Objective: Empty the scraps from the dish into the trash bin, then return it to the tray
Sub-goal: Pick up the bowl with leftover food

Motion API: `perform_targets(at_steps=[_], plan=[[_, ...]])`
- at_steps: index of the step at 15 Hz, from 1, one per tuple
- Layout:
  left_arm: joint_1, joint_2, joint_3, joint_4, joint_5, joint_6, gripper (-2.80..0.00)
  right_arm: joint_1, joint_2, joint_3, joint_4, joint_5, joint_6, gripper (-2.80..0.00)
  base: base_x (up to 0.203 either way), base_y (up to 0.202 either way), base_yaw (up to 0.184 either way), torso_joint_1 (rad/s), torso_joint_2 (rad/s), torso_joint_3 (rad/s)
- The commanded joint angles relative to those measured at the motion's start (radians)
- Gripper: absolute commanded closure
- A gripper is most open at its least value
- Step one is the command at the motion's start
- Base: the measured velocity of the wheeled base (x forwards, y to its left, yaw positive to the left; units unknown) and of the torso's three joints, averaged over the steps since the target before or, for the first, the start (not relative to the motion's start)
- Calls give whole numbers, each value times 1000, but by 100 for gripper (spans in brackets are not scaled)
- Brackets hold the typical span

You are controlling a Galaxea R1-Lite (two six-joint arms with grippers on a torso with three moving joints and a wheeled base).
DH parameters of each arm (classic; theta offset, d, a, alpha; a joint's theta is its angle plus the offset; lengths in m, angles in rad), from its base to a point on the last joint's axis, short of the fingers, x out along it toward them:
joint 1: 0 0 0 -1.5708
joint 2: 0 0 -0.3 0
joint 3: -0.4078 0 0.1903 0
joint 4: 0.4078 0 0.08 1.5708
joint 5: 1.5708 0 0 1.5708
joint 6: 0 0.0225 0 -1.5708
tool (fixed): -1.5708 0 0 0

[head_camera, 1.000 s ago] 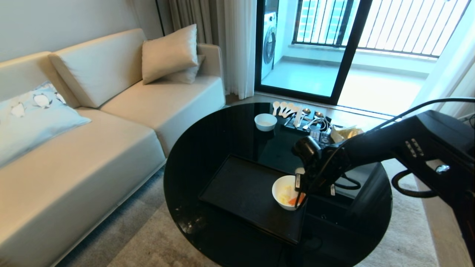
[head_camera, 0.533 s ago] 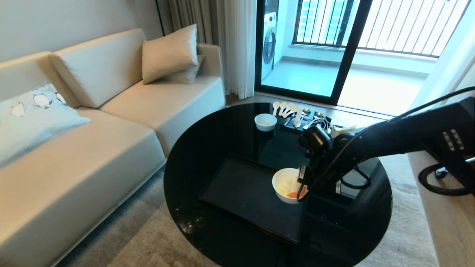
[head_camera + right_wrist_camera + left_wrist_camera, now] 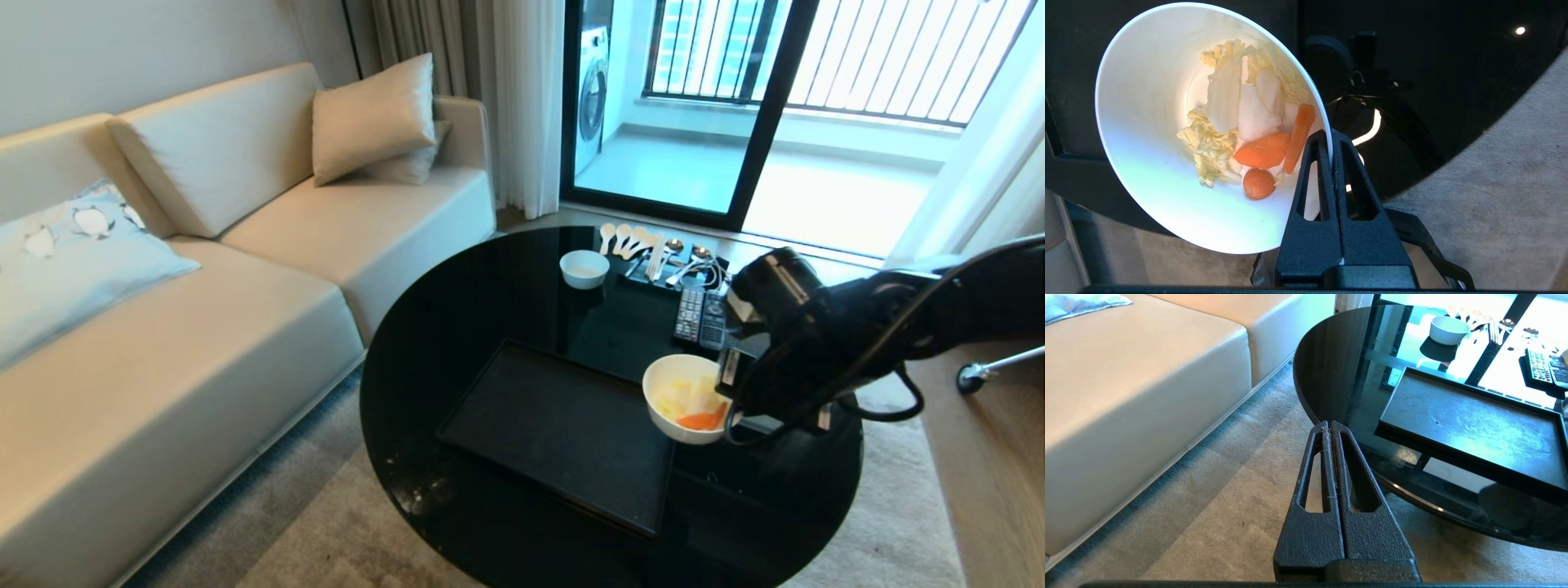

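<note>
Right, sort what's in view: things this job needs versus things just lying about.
Job:
- deep glossy white bowl, pinched at its rim by the right gripper
- cabbage and carrot scraps inside it
- flat black rectangular tray
No trash bin in view.

Lying about:
- smaller white bowl
- spoons
- remote controls
- beige sofa

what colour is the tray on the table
Black all over, matte, with a low raised rim; the tray shows best in the left wrist view.

We count two white bowls, one black tray, two remotes, three orange carrot pieces, one round table and three cushions.
</note>
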Motion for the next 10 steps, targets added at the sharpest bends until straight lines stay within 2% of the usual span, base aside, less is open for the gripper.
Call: perform_targets(at_steps=[1, 5, 10], plan=[[0, 0, 0, 0, 1, -1, 0, -18, -176, 128, -2, -2, 4, 0, 0, 0, 0, 0, 0, 0], [0, 0, 0, 0, 1, -1, 0, -51, -354, 303, -6, -3, 6, 0, 0, 0, 0, 0, 0, 0], [0, 1, 0, 0, 1, -1, 0, -92, -508, 436, 2, -5, 32, 0, 0, 0, 0, 0, 0, 0]])
